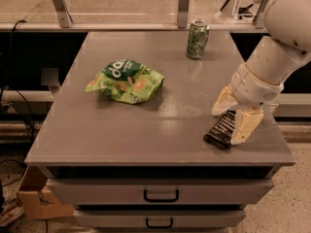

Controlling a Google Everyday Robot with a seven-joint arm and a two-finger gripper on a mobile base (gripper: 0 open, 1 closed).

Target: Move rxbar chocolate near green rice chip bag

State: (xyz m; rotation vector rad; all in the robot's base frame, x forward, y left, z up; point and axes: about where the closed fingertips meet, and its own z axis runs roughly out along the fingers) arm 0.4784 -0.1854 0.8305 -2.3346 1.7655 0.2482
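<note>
In the camera view, a grey table (121, 135) with two drawers (161, 195) under its front edge carries three things. The rxbar chocolate (218, 133), a flat black bar with white print, lies near the table's front right corner, its long side running at an angle from the front edge towards the back right. The gripper (227, 125) is right over it, at the end of a thick white arm (277, 52) that comes down from the upper right. The jaws stand apart: one cream finger sits on the bar's far left side, the other along its right side, with the bar's upper end between them. Whether either finger touches the wrapper cannot be told. The green rice chip bag (127, 81) lies crumpled left of the table's middle, with its dark green band turned towards the back, well apart from the bar. A green soda can (197, 40) stands upright near the back edge, right of centre, apart from both the bag and the gripper. On the floor by the table's left front corner sits a cardboard box (34, 200).
</note>
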